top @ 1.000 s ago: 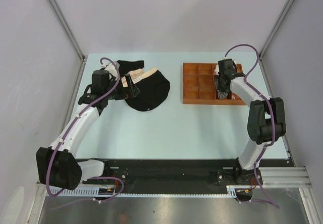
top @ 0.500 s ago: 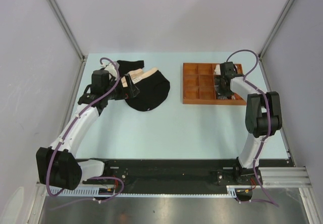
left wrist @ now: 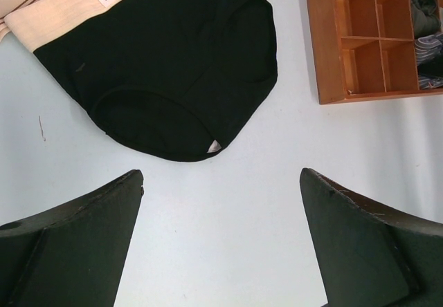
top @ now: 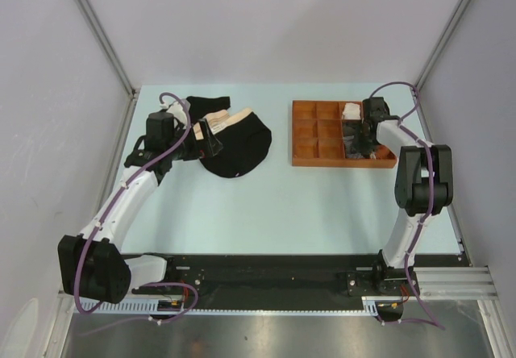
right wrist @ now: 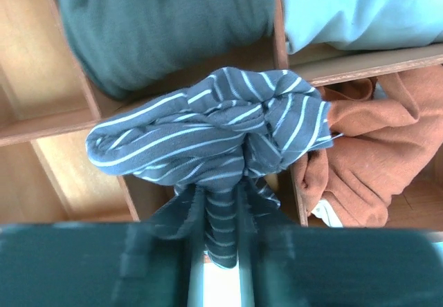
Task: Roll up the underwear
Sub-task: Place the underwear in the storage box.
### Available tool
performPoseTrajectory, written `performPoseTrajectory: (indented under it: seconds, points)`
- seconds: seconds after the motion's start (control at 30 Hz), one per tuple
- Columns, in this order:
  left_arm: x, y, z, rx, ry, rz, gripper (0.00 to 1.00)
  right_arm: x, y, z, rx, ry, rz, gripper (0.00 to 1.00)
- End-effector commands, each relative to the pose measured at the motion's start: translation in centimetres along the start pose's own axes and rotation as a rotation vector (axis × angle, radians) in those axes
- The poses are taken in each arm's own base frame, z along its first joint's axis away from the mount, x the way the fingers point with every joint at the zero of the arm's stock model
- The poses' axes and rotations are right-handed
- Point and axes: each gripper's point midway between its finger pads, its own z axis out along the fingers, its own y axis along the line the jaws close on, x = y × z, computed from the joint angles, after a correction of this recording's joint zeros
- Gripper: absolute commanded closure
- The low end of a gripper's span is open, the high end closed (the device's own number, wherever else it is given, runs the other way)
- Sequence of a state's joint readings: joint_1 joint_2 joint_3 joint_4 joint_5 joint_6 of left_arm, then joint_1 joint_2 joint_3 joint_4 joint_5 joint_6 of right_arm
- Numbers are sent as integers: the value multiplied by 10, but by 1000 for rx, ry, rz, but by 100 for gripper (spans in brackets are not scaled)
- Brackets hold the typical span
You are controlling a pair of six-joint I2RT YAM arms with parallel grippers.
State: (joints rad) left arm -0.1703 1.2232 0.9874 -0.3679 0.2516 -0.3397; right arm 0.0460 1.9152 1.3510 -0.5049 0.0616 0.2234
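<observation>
A black brief with a beige waistband (top: 239, 143) lies flat on the table at the left; it fills the top of the left wrist view (left wrist: 173, 65). A second black brief (top: 208, 102) lies behind it. My left gripper (top: 211, 142) hovers at the brief's near-left edge, open and empty (left wrist: 220, 177). My right gripper (top: 360, 135) is over the brown tray (top: 306, 163), shut on the bunched grey-blue pin-striped boxer short (right wrist: 208, 131), which hangs over the tray's dividers between compartments.
The tray's compartments hold other rolled garments: a dark green one (right wrist: 166, 23), a light blue one (right wrist: 360, 10) and a rust-orange one (right wrist: 360, 162). The tray's left compartments (left wrist: 360, 23) look bare. Grey walls enclose the table.
My right wrist has come down over the tray, still holding the striped boxer short. The left arm and the black briefs have not moved.
</observation>
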Motion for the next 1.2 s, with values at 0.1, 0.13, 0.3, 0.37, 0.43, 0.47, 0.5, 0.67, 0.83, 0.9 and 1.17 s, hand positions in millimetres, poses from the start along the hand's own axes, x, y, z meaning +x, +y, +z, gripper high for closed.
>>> performPoseTrajectory:
  seconds: [0.1,0.13,0.3,0.37,0.43,0.47,0.5,0.67,0.83,0.9,1.17]
  points:
    - [-4,-3,-1,29,-16,-5,0,-10,9,-30,-60,-23,-18,56]
    - [-4,-3,-1,30,-17,-7,0,-18,15,-37,-90,-38,-20,51]
    - [-5,-5,-2,38,-22,-9,0,-39,19,-61,-103,-93,-25,39]
    - [-5,-4,-2,37,-23,-7,0,-48,21,-70,-104,-113,-27,36]
    - [-5,-4,-3,36,-25,-7,0,-55,23,-80,-105,-144,-30,36]
    - [-5,-4,-3,35,-25,-7,0,-60,25,-83,-112,-165,-29,36]
    - [-6,-4,-3,36,-26,-7,0,-66,23,-84,-92,-191,-31,36]
    - [-3,-7,-2,58,-17,-12,0,-80,20,-65,-53,-213,-32,40]
    - [-4,-6,-2,54,-20,-12,0,-68,6,-34,36,-146,-16,58]
    - [-5,-6,-2,55,-23,-12,0,-56,3,-21,51,-103,-15,62]
    - [-4,-4,-2,53,-22,-18,0,2,-13,18,118,45,7,68]
